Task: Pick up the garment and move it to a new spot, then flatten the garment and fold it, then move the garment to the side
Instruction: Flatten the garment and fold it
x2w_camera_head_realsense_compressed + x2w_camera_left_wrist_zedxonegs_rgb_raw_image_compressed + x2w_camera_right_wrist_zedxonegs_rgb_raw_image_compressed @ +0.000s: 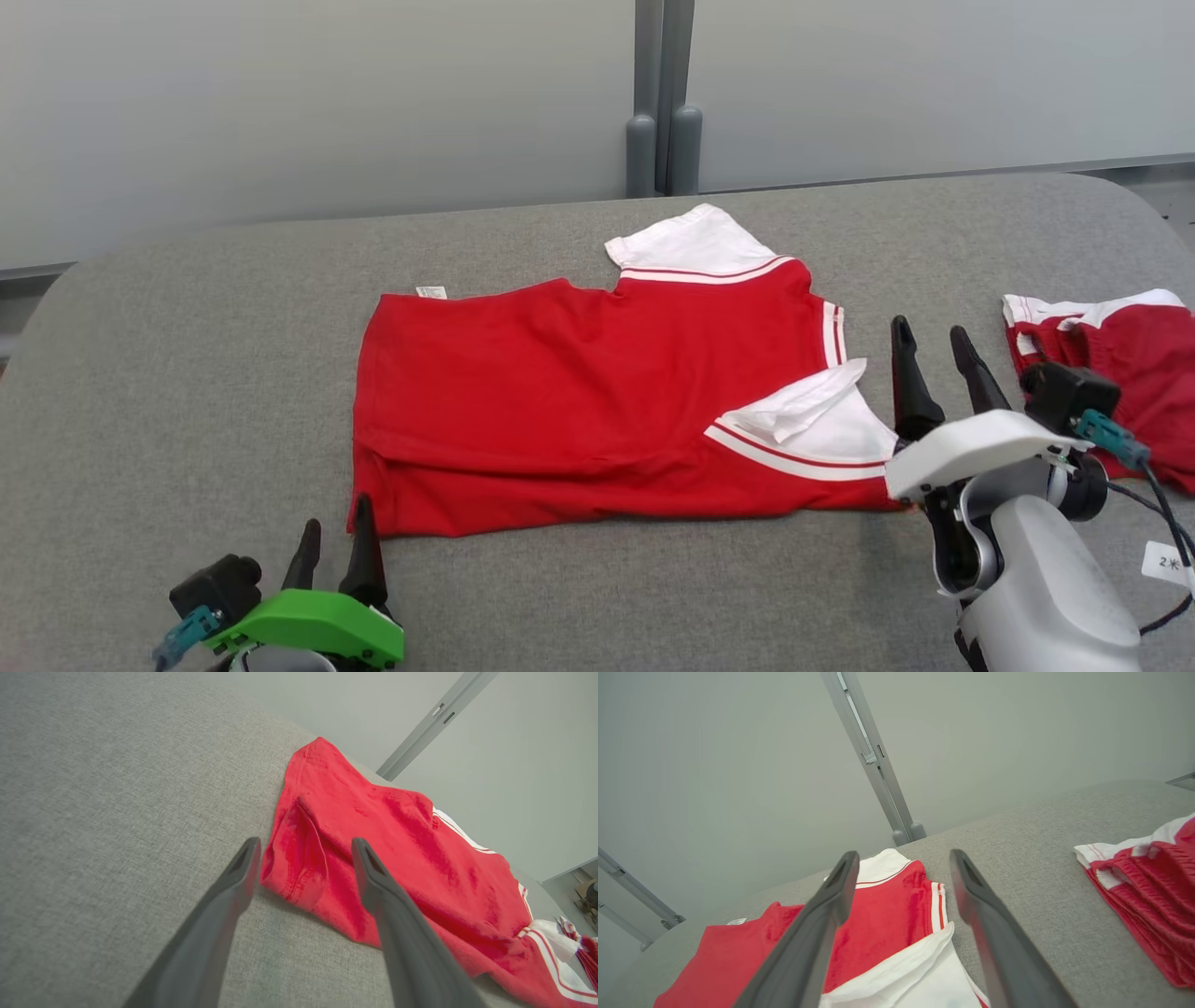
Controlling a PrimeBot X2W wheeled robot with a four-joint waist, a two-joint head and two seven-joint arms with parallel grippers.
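Red short-sleeved shirt [579, 401] with white striped sleeves lies folded flat mid-way on the grey fabric tabletop [187, 373]; left gripper [336, 523] just beside its near-left corner and right gripper [931, 329] beside its sleeve both gape wide, empty

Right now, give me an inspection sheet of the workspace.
Surface: grey fabric tabletop, rounded corners.
Job's things: red shirt spread out, a fold along its near edge, near white sleeve rumpled.
Clutter: second red-and-white garment folded at the right edge.
Hands: left hand open at the shirt's near left corner; right hand open beside the rumpled sleeve; both empty.
Cables: black cable by the right wrist.
Surroundings: pale wall panels, grey post.
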